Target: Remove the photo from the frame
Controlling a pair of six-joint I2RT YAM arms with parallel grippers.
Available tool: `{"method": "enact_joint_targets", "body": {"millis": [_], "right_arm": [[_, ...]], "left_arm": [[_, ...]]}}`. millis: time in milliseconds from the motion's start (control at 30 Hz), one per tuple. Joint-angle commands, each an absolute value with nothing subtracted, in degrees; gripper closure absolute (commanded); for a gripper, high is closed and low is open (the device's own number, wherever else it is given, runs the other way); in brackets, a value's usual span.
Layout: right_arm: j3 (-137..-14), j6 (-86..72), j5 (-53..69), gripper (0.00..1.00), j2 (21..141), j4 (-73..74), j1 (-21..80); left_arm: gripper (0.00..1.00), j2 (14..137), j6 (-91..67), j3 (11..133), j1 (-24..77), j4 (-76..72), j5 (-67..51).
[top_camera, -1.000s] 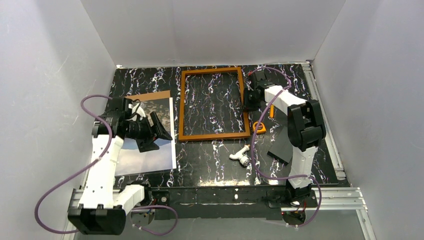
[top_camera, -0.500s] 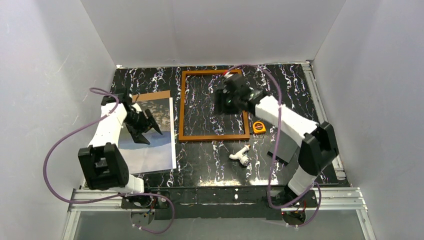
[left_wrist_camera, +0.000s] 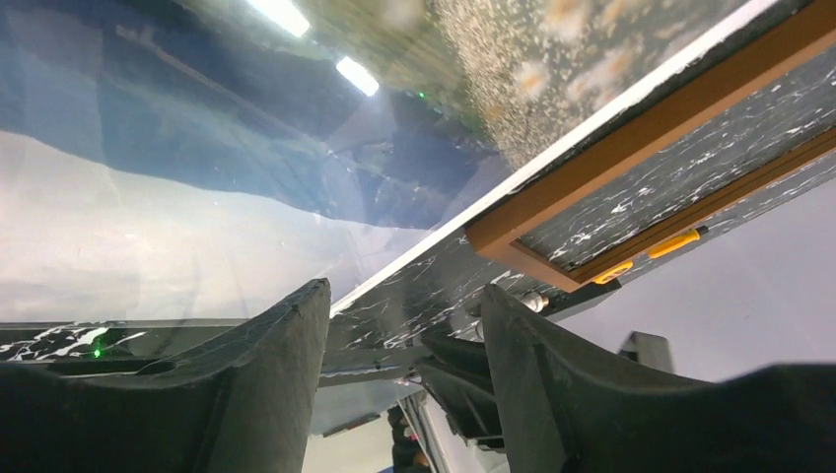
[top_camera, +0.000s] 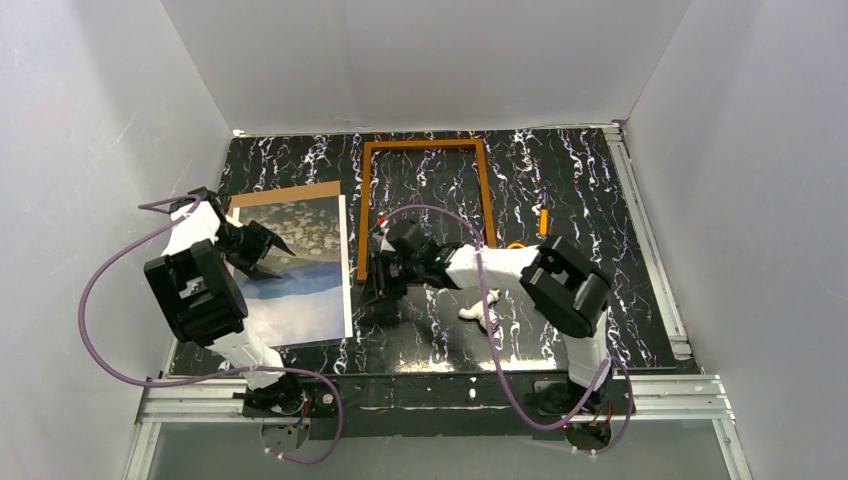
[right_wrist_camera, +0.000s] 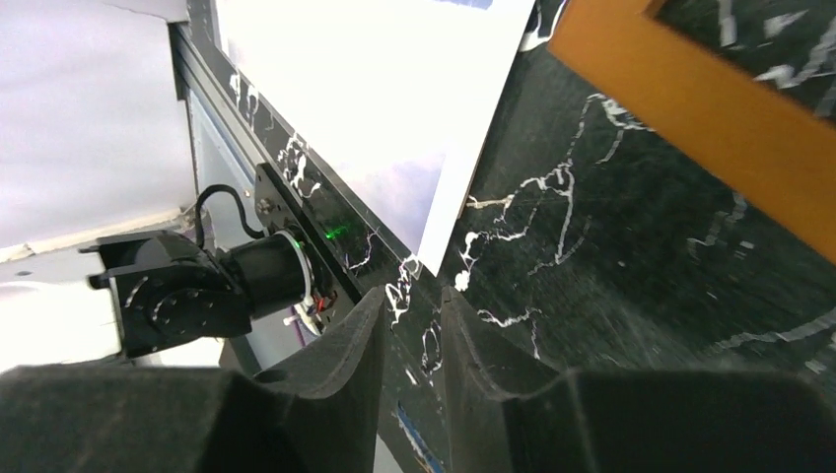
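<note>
The photo [top_camera: 305,285], a landscape print with a white border, lies flat on the left of the table on a tan board [top_camera: 295,191]. It also fills the upper left of the left wrist view [left_wrist_camera: 177,158]. The frame [top_camera: 425,146], thin reddish-brown wood, lies empty beside it with the marble showing through; its near bar is hidden by my right arm. My left gripper [top_camera: 270,254] hovers open over the photo's left part, nothing between its fingers [left_wrist_camera: 286,345]. My right gripper [top_camera: 376,290] sits by the frame's near left corner [right_wrist_camera: 710,108], its jaws a narrow gap apart and empty.
A small white object [top_camera: 481,311] lies near the right arm. An orange tape measure [top_camera: 517,245] and an orange pen [top_camera: 543,222] lie right of the frame. White walls enclose the table on three sides; metal rails run along the near and right edges.
My right arm swung from the frame's far right side across to its near left corner. The left gripper drew back leftward over the photo and narrowed a little.
</note>
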State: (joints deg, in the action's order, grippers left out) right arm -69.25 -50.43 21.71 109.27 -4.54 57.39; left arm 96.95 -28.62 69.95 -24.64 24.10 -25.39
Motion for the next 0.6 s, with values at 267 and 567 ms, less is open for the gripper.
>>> {"method": "enact_joint_targets", "body": {"millis": [267, 567], "right_arm": [[-76.2, -48.5, 24.2, 0.83, 119.0, -7.8, 59.0], [-79.2, -50.5, 26.6, 0.78, 124.3, -9.5, 58.4]], "left_arm": [[0.46, 99.9, -30.8, 65.9, -25.2, 25.6, -28.1], [0.46, 101.5, -32.1, 65.1, -25.2, 25.4, -26.4]]}}
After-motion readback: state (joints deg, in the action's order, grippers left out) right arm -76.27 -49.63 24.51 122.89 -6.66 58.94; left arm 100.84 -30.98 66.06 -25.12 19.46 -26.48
